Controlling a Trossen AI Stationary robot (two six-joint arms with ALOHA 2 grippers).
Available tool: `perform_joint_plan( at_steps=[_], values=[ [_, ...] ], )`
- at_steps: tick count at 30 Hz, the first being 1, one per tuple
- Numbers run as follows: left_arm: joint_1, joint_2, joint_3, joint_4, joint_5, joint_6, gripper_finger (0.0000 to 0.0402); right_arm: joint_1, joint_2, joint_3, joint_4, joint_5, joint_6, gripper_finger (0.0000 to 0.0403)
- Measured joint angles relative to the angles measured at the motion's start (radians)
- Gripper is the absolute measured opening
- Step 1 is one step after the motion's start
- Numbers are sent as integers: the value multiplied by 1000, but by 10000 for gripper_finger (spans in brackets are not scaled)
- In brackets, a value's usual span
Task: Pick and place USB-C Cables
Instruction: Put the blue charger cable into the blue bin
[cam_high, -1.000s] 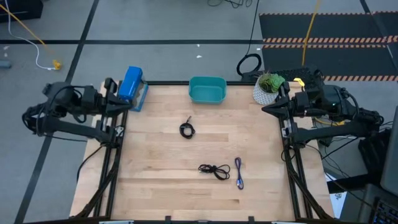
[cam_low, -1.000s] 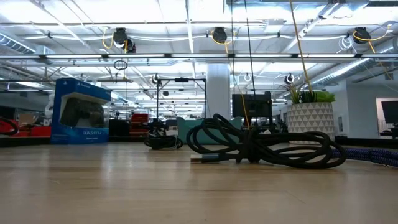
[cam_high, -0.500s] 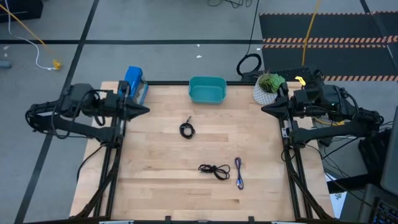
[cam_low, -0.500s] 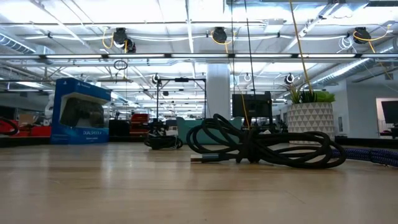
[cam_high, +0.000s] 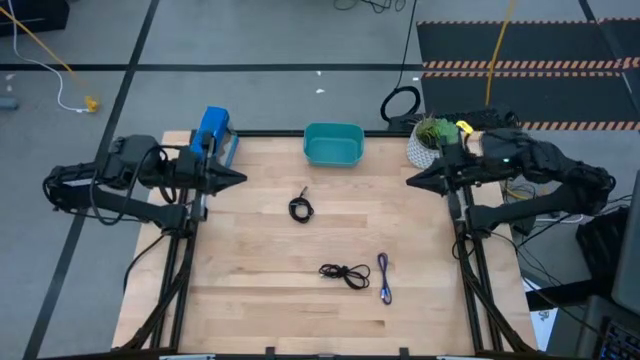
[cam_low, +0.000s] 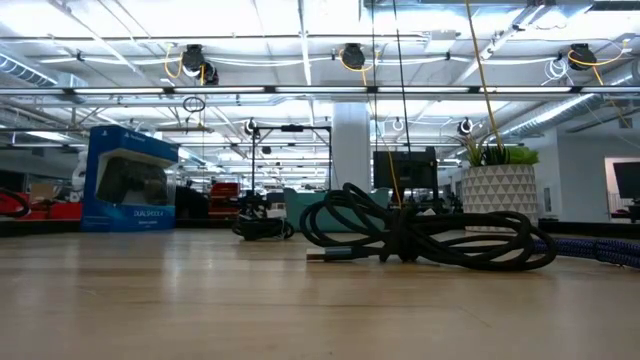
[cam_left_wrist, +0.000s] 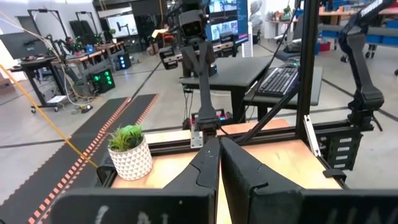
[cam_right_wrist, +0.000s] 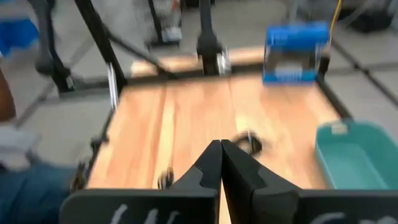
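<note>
Three USB-C cables lie on the wooden table. A tight black coil (cam_high: 301, 208) sits mid-table and also shows in the low view (cam_low: 262, 228) and the right wrist view (cam_right_wrist: 249, 143). A loose black bundle (cam_high: 345, 273) (cam_low: 420, 235) lies near the front. A purple-blue cable (cam_high: 384, 277) rests just right of the bundle. The teal bin (cam_high: 333, 144) (cam_right_wrist: 357, 155) stands at the far edge. My left gripper (cam_high: 238, 178) (cam_left_wrist: 219, 144) hovers shut over the table's left side. My right gripper (cam_high: 410, 183) (cam_right_wrist: 220, 147) hovers shut over the right side. Both are far from the cables.
A blue boxed controller (cam_high: 212, 135) stands at the far left corner, and a potted plant (cam_high: 431, 140) at the far right corner. A large black cable loop (cam_high: 400, 103) and a yellow cord (cam_high: 45, 50) lie on the floor beyond the table. Bare wood lies between the cables.
My left gripper has swung from the table's left edge toward the right, coming out over the wood. My right gripper has moved a little toward the table's left and tipped downward. The cables have not moved.
</note>
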Motion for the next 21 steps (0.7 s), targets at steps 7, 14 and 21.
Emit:
perform_joint_plan(
  at_steps=[7,14,21],
  values=[
    [0,29,0,-1,0,11,19,0,125,111,-224,-5,33,0],
    [0,66,0,-3,0,11,19,0,217,141,-422,-9,98,0],
    [0,107,0,-3,0,5,19,1,280,141,-540,-10,135,0]
  ],
)
